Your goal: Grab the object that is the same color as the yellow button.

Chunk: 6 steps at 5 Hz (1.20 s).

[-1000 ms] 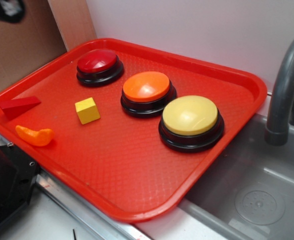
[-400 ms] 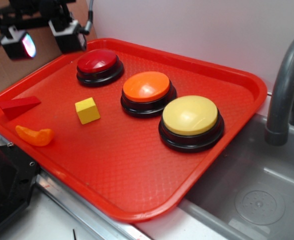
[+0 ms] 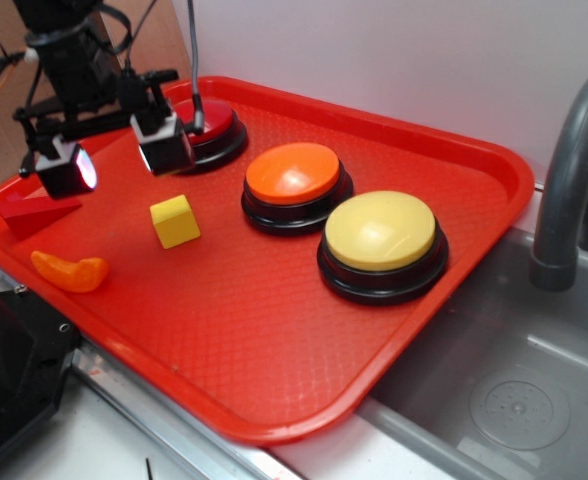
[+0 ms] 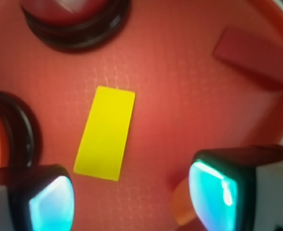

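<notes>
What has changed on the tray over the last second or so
The gripper came in from the upper left and dropped over the tray, now hanging open above and left of the yellow cube. It holds nothing. The cube, the yellow button and the other pieces stayed put.

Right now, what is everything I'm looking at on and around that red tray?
Tray: one, red, on the counter beside the sink.
Dome buttons: three on black bases in a diagonal row; red at the back, orange in the middle, yellow button nearest the sink.
Cube block: one, yellow, left of the orange button.
Wedge: one, red, at the tray's left edge.
Curved piece: one, orange, in front of the wedge.
Faucet: one, grey, right.
Sink: one, grey, lower right.
Gripper: one, black, jaws open, above the tray's left part.
</notes>
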{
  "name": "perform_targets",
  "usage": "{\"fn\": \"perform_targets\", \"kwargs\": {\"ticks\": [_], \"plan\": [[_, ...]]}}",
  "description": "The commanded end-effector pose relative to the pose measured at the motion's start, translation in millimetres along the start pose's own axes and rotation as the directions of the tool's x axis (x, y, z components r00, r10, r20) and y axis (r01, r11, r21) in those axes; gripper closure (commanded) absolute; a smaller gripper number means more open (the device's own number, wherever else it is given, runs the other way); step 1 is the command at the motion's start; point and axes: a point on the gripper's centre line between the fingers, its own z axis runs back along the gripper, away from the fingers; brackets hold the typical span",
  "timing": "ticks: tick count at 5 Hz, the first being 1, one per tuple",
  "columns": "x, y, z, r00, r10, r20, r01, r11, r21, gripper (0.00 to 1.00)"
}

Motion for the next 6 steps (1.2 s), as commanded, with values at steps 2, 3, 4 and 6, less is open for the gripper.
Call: {"fn": "perform_targets", "kwargs": {"ticks": [2,3,4,6], "plan": [[7,-20,-25,1.0,-0.012,0.017,0.012,1.0,-0.016,0.0],[5,-23,-32,1.0,-0.009,0.006,0.009,1.0,0.007,0.0],[2,-20,-49,1.0,-0.017,-0.013,0.018,0.999,0.041,0.0],[3,-6,-46,0.993,-0.118,0.022,0.117,0.993,0.026,1.0]]}}
